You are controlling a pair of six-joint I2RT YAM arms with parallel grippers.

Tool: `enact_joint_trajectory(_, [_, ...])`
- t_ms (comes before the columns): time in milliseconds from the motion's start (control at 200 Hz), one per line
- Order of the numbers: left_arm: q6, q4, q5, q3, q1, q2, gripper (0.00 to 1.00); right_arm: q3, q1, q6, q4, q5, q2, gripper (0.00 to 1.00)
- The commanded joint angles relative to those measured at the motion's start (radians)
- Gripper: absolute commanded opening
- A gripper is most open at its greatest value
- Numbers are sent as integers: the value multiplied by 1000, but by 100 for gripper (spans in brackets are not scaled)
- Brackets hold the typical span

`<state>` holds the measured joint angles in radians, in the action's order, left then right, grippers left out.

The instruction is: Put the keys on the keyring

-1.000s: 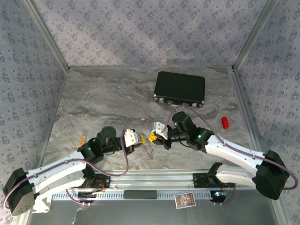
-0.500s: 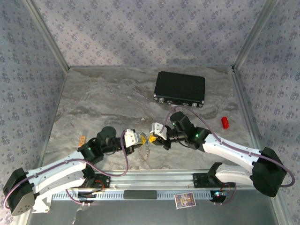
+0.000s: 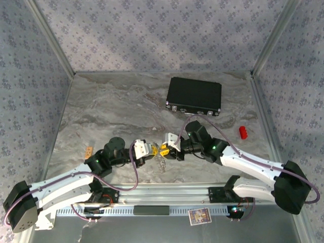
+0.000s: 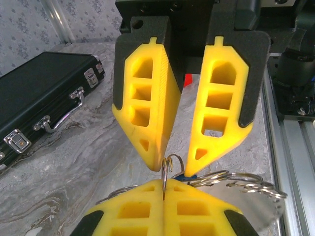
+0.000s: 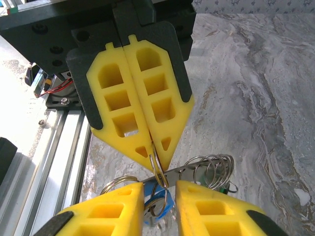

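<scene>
My left gripper (image 3: 151,150) (image 4: 165,184) is shut on a small split ring of the keyring (image 4: 246,182), which stands edge-on between its pads. The ring's silver coils (image 5: 211,169) hang to one side above the table, and the keyring (image 3: 161,163) dangles between the two grippers. My right gripper (image 3: 165,149) (image 5: 160,189) faces the left one tip to tip. Its jaws stand apart around the small ring, and the blue key (image 5: 165,206) hangs below them. A speck of the green key (image 5: 225,189) shows behind the coils.
A black case (image 3: 195,95) (image 4: 34,93) lies at the back of the marbled table (image 3: 111,111). A small red object (image 3: 243,132) sits to the right. A small orange piece (image 3: 88,150) lies at the left. The aluminium rail (image 3: 167,192) runs along the near edge.
My right gripper has opened from shut and let go of the blue key, which now hangs loose below its fingers. The left gripper stays shut on the ring.
</scene>
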<state>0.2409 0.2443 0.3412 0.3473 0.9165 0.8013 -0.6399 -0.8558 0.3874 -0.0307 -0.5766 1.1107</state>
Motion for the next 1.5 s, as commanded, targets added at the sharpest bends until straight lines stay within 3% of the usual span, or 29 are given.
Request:
enact_joint_trajectory(0, [-18,71,33,-1,2,-4,0,-2,-6,-7,-33,-12,3,21])
enact_joint_trajectory(190, [-14,67,32,-2,2,2,0,-7,-12,-17,-52,-25,19,19])
enact_joint_trajectory(325, [-14,70,29,-1,1,-2,0,-21,-13,-11,-43,-33,32,0])
enact_joint_trajectory(370, [-19,66,6,-1,1,-1,0,-28,-12,-3,-29,-33,32,0])
enact_joint_trajectory(455, [-17,28,-57,4,2,0,18,-44,-15,14,12,-12,32,0])
enact_joint_trajectory(560, [7,-52,-75,27,1,3,20,-90,-37,71,118,41,44,0])
enact_joint_trajectory(790, [37,-136,-55,69,2,12,9,-191,-66,168,304,102,78,0])
enact_joint_trajectory(1099, [54,-150,-17,89,2,20,0,-303,-68,228,426,48,99,0])
enact_joint_trajectory(1189, [44,-121,-5,73,1,10,0,-258,-28,168,351,-44,63,23])
enact_joint_trajectory(1239, [28,-80,-1,52,2,1,0,-211,-3,128,272,-82,37,31])
enact_joint_trajectory(1374, [-13,58,-1,-21,2,-26,0,-107,37,53,151,-124,-10,36])
enact_joint_trajectory(1499, [-45,157,3,-65,2,-28,0,-47,41,22,101,-86,-7,37])
